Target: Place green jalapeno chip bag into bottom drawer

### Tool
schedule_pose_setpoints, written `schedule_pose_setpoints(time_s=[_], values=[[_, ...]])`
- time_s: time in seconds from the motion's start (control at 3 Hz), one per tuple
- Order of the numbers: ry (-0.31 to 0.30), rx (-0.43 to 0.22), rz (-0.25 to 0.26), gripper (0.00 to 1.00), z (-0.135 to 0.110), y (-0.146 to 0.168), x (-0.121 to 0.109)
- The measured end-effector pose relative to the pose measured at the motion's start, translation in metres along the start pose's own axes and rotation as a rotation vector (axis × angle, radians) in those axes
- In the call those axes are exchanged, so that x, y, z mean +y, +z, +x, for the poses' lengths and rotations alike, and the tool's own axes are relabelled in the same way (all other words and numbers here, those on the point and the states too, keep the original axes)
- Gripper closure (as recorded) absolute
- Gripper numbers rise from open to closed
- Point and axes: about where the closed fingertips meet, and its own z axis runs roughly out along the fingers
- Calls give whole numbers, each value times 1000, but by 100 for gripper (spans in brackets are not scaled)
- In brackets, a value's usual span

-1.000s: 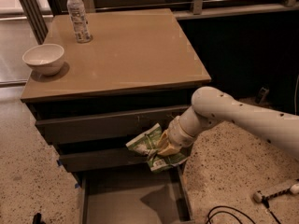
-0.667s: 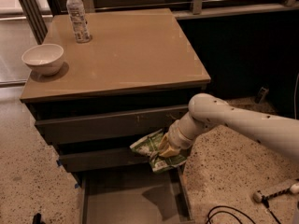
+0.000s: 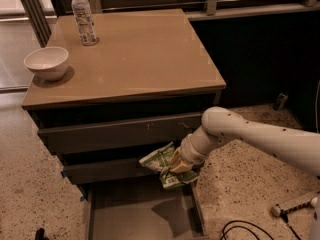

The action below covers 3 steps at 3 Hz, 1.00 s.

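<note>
Since a second ago the arm (image 3: 260, 139) has sunk a little and carried the green jalapeno chip bag (image 3: 159, 159) slightly lower. A bowl (image 3: 46, 62) and a bottle (image 3: 84, 16) stand at the bench's (image 3: 150, 59) left side, well apart from the work. The bottom drawer (image 3: 125, 214) stands pulled open, and the bag hangs above its right half, long axis slanting down to the right. The gripper (image 3: 179, 165) is at the bag's right side, fingers pinching the foil. The arm reaches in from the right, wrist angled down-left, so the drawer floor lies straight below.
</note>
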Motion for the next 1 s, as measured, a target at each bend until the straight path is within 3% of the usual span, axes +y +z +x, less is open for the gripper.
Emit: schedule_pose_setpoints(time_s=[0.67, 1.0], values=[[41, -110, -1, 100, 55, 103, 16], [53, -109, -45, 100, 84, 159, 22]])
